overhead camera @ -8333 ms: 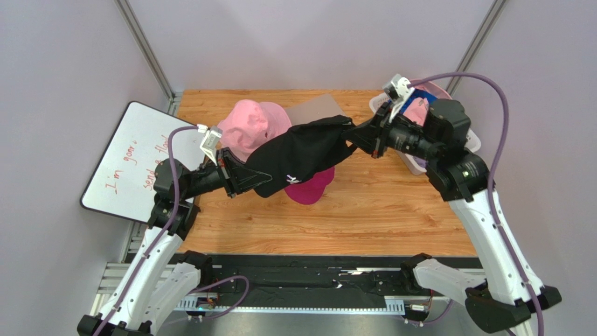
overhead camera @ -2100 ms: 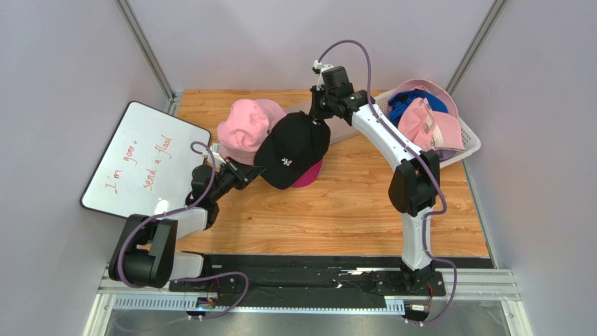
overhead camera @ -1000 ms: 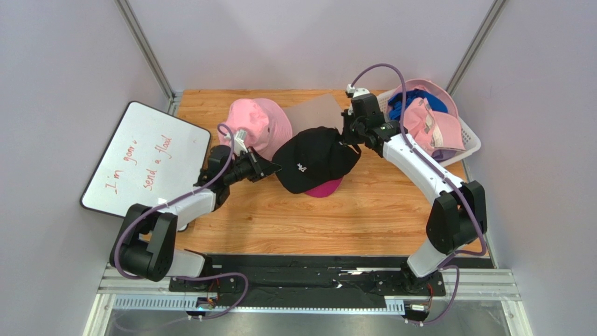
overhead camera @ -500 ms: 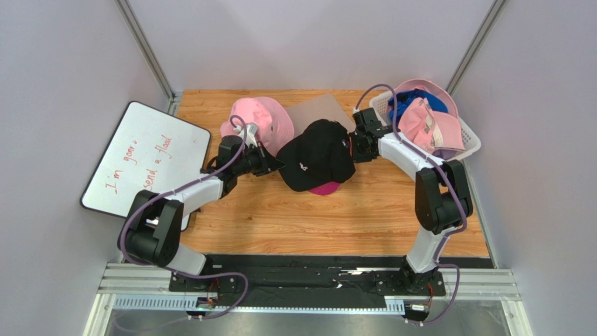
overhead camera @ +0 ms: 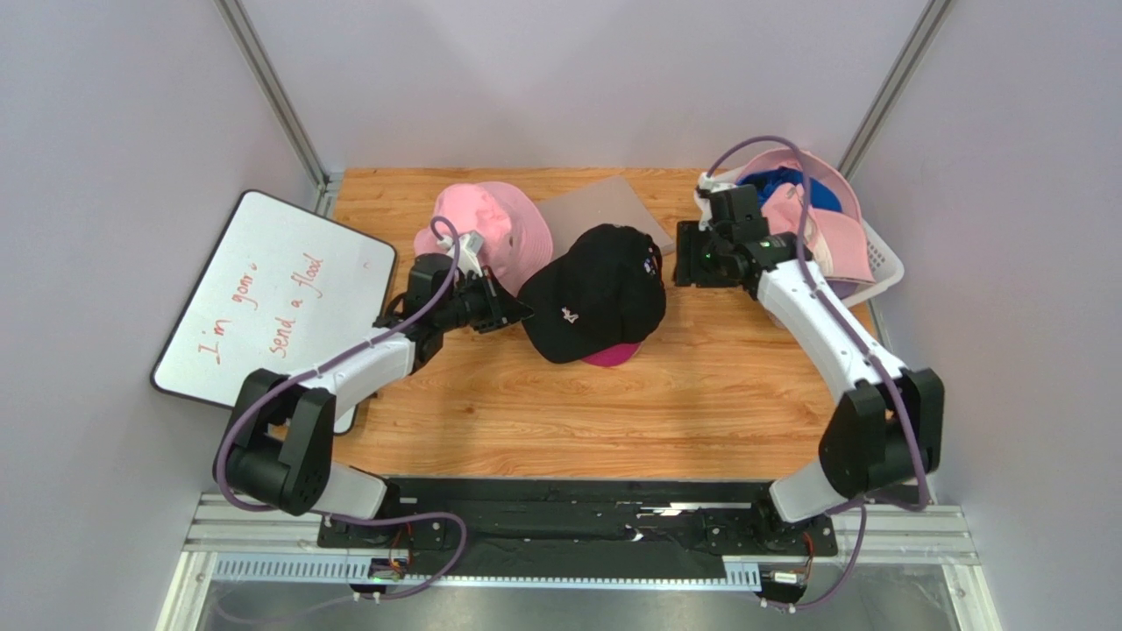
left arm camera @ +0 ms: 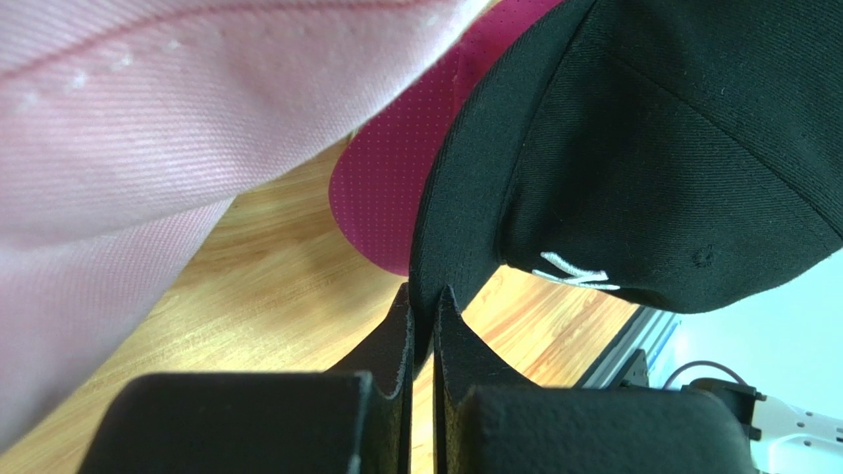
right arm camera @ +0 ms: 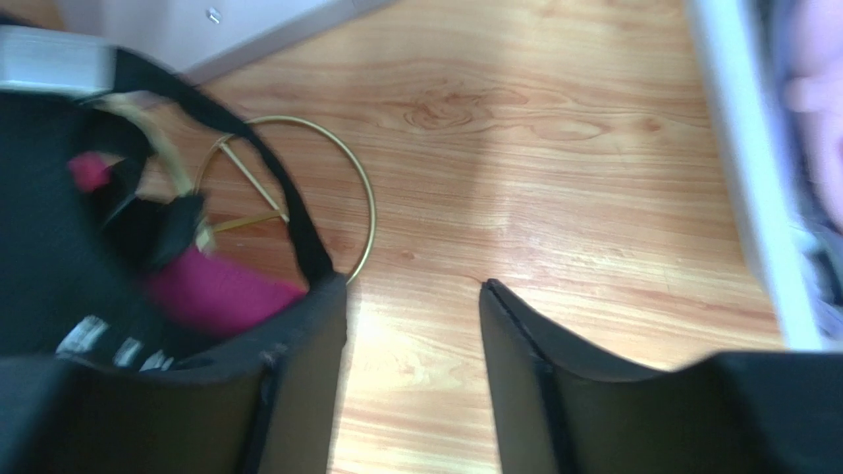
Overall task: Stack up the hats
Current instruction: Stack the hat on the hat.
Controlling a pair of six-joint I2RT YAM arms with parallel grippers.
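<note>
Left gripper [left arm camera: 423,326] clamps the black cap [left arm camera: 673,148] by its brim — crown straight ahead, over the magenta cap [left arm camera: 386,197]; right gripper [right arm camera: 411,286] stands parted, empty, just beside it.

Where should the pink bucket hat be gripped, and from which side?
Likely take the pink hat by its brim, from the left. The brim is thin and sticks out past the crown there, while the black cap and left arm crowd its near right side.
</note>
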